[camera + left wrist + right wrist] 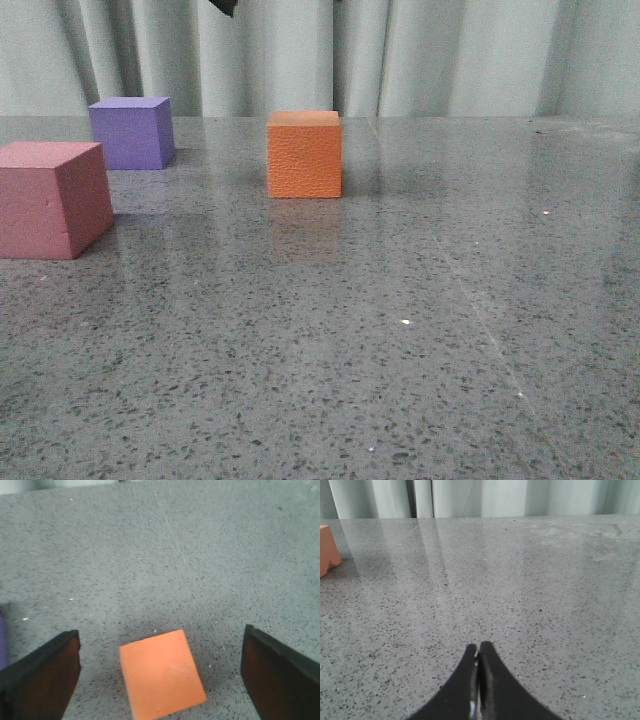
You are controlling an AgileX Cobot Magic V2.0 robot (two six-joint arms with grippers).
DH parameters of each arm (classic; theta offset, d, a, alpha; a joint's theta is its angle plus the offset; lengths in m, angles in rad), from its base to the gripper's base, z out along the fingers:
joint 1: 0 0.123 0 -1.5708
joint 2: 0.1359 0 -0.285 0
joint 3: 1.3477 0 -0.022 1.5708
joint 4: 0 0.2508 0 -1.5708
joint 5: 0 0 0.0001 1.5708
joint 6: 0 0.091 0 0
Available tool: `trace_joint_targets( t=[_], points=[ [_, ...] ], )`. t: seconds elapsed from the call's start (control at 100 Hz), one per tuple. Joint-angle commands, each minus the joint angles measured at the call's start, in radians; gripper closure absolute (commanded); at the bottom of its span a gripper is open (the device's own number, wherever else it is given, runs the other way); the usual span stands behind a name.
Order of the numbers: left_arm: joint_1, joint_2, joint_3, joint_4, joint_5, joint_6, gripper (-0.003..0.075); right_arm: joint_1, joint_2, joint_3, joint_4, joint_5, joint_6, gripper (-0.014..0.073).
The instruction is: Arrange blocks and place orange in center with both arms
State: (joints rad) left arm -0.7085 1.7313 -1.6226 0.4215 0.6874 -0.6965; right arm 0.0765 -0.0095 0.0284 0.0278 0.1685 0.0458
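Two wide-spread fingers of the left pincer (160, 680) hang directly above the orange cube (304, 155) mid-table (400, 350), not yet flanking it, while the right pincer (478, 680), pressed closed and empty, sits well off.

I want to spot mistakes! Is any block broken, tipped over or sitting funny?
Nothing stands out. The pink-red block, purple block and orange block all sit flat and upright on the table, apart from each other, with no visible damage. The left hand is open above the orange block without touching it.
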Motion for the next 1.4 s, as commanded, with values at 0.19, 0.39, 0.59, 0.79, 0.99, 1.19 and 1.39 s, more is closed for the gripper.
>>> trace_joint_targets(
  t=[0.19, 0.39, 0.59, 0.79, 0.99, 1.19, 1.39],
  points=[
    [-0.021, 0.049, -0.069, 0.078, -0.013, -0.143, 0.0113, -0.006, -0.026, -0.014, 0.004, -0.084, -0.005, 0.0661],
    [-0.021, 0.071, -0.069, 0.079, 0.011, -0.143, 0.0113, -0.006, -0.026, -0.014, 0.004, -0.084, -0.005, 0.0661],
    [-0.021, 0.085, -0.069, 0.079, 0.009, -0.15, 0.0113, -0.006, -0.026, -0.014, 0.004, -0.084, -0.005, 0.0661],
    [-0.021, 0.126, -0.068, 0.07, 0.006, -0.15, 0.0113, -0.006, -0.026, -0.014, 0.004, -0.084, -0.005, 0.0661],
    [-0.021, 0.166, -0.068, 0.053, 0.006, -0.152, 0.0113, -0.006, -0.026, -0.014, 0.004, -0.084, -0.005, 0.0661],
    [-0.021, 0.178, -0.068, 0.054, 0.005, -0.17, 0.0127, -0.006, -0.026, -0.014, 0.004, -0.084, -0.005, 0.0661],
    [-0.021, 0.178, -0.068, 0.054, 0.005, -0.17, 0.0325, -0.006, -0.026, -0.014, 0.004, -0.084, -0.005, 0.0661]
  ],
)
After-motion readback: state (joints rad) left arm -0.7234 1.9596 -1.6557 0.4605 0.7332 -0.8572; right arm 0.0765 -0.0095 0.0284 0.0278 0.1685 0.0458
